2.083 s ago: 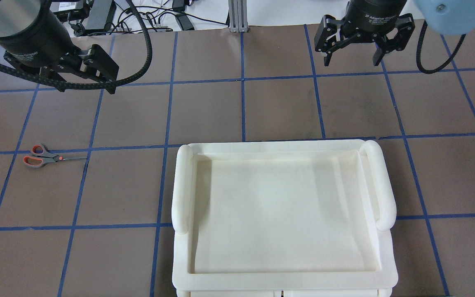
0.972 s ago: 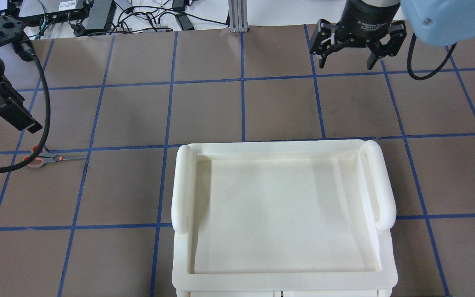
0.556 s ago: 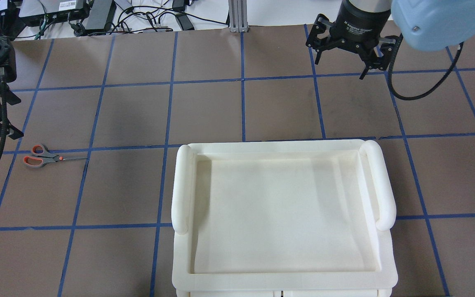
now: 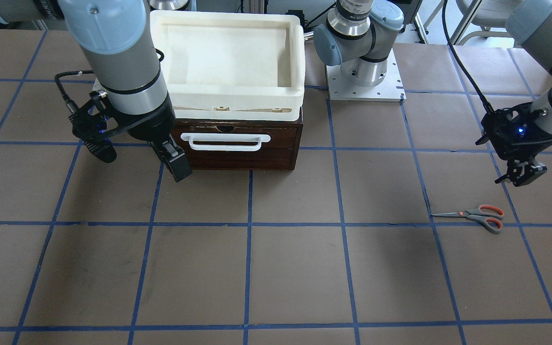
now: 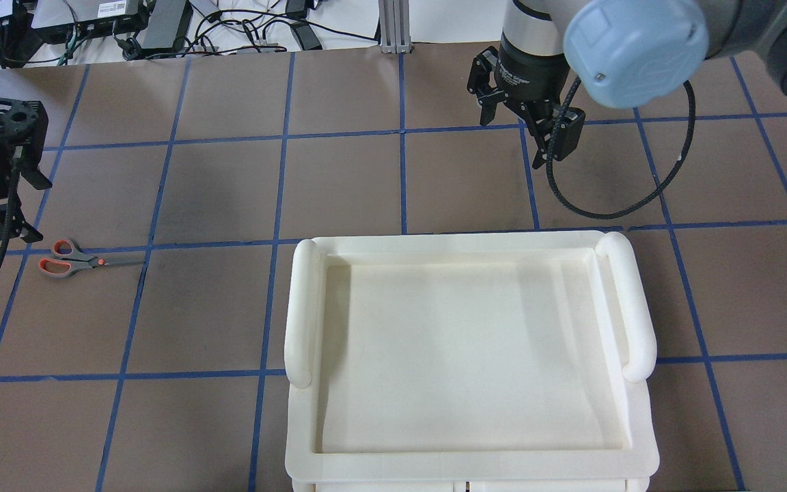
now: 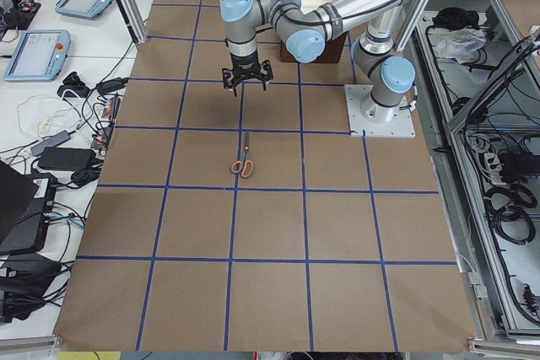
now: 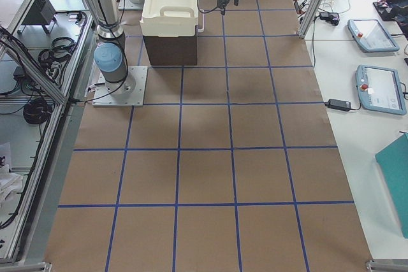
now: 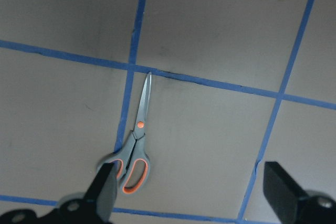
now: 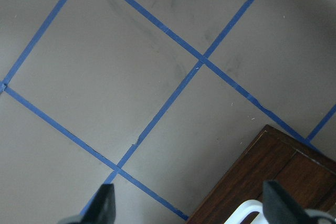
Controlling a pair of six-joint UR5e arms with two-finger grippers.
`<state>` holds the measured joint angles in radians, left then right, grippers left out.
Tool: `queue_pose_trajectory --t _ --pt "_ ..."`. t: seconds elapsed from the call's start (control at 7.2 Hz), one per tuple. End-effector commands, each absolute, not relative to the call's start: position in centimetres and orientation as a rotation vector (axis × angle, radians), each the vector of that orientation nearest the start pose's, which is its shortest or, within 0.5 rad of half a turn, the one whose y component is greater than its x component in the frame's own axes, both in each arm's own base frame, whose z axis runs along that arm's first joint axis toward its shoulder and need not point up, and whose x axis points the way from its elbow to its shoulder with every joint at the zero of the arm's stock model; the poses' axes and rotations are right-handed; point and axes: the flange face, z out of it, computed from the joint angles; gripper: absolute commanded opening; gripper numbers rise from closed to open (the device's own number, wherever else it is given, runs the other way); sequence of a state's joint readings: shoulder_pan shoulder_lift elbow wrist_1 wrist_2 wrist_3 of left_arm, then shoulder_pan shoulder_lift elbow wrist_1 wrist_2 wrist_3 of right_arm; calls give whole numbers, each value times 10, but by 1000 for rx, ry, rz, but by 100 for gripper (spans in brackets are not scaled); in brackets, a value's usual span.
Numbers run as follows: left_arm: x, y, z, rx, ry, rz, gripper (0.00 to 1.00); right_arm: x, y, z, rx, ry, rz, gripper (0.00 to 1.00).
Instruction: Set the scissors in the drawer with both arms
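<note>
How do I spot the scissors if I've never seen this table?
Find the brown table with blue tape squares, then the dark wooden drawer under the white tray. Go along the table to the robot's left side, by the left gripper. The scissors lie flat there, alone, the only small thing with grey-and-orange handles.

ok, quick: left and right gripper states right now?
Left gripper: open, empty, above the small grey-and-orange-handled scissors.
Right gripper: open, empty, near the dark brown wooden drawer.
</note>
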<state>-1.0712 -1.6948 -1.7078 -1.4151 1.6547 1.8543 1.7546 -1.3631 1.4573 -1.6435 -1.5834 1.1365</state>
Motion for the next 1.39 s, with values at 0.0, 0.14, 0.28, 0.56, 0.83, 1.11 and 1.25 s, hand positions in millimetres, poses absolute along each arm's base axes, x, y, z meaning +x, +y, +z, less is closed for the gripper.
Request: queue_pose_trajectory --t 0.0,0.14,0.28,0.56,0.83,1.11,1.25 --pt "194 -512 322 2150 2511 228 100 263 -542 413 1701 2709 63 100" --pt "199 -518 303 2166 2529 241 100 275 -544 395 1805 2669 93 100" --pt "205 -528 293 2162 2487 220 100 289 -545 375 1890 2639 123 100" --pt "215 -542 270 2205 2400 190 100 306 -546 351 2031 2533 221 100" --pt "216 -552 254 2251 2311 174 100 312 -551 324 2158 2469 284 100" --pt "217 -552 229 2292 2248 163 100 315 -546 314 2249 2430 373 100" --pt "217 -547 212 2299 2200 154 100 314 -542 313 2278 2432 396 100"
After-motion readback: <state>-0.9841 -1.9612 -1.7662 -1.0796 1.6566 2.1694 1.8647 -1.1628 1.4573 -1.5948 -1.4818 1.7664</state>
